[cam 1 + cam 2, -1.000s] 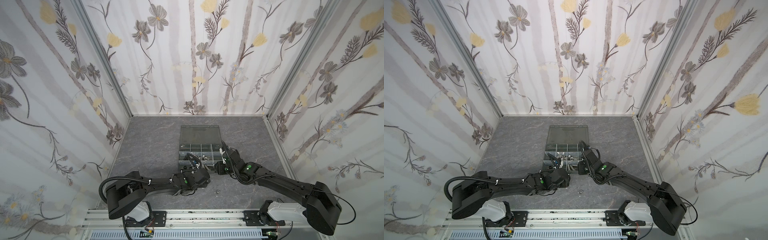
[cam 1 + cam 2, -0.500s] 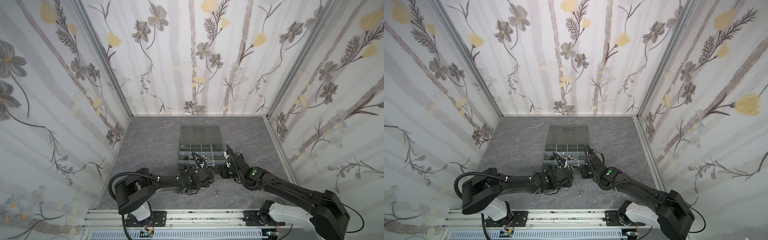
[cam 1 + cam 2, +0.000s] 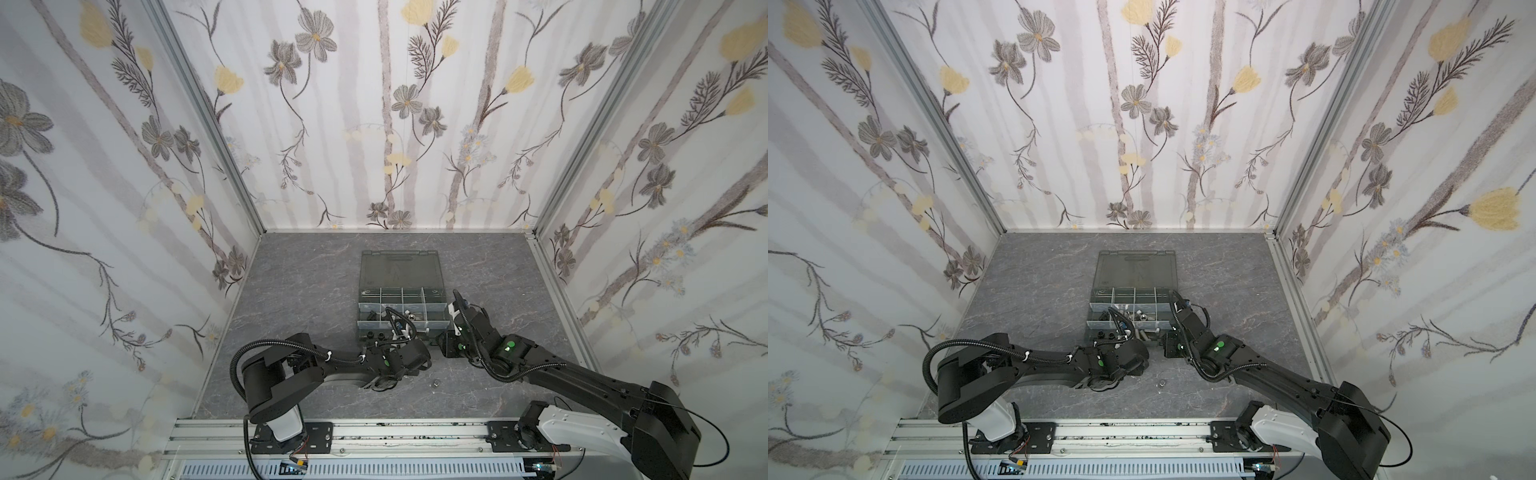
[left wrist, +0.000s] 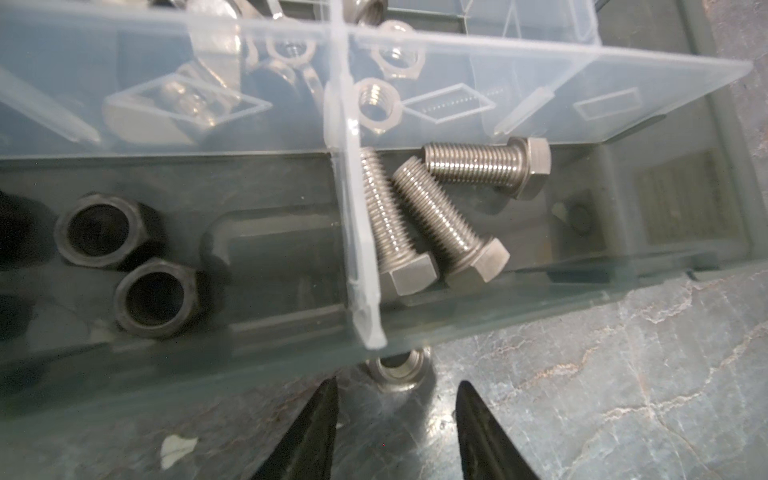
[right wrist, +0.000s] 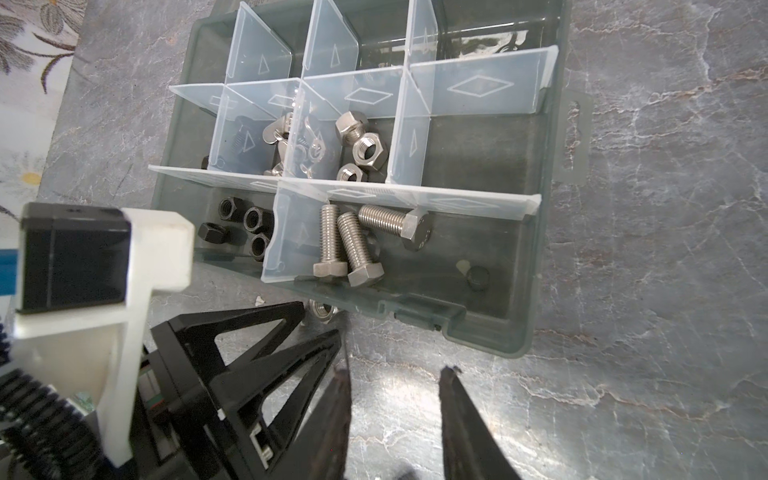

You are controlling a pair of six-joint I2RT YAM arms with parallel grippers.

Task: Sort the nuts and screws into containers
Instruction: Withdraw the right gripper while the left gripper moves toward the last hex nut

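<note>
— Where is the silver nut found?
— On the tabletop, against the front wall of the organizer box, just ahead of the left gripper. Its fingers are held apart; nothing is clamped.
— And the right gripper?
— Parted too, empty, before the same wall. Three silver screws are seen in a front compartment, black nuts in the next.

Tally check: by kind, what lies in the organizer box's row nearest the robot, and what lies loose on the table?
Silver screws, in the organizer box: 3
Black nuts, in the box: 4 in view
Silver nut on the table against the box: 1
Small silver piece on the table, kind unclear: 1
Total: 9
</note>
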